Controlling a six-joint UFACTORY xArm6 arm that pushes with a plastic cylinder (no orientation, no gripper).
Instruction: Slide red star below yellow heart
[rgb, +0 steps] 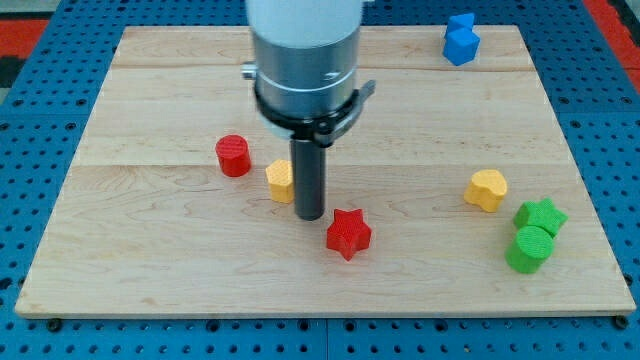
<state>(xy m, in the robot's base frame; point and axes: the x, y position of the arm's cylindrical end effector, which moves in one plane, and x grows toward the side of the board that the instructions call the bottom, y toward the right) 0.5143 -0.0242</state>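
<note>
The red star (348, 233) lies low on the wooden board (180, 260), a little right of the view's middle. The yellow heart (486, 189) lies far to its right and slightly higher. My tip (310, 216) stands just left of and slightly above the red star, close to it with a small gap. A yellow hexagon-like block (281, 180) sits just left of the rod, partly hidden behind it.
A red cylinder (233, 155) lies left of the yellow hexagon block. A green star (540, 215) and a green cylinder (527, 249) sit just right of and below the yellow heart. A blue block (461, 39) lies at the top right.
</note>
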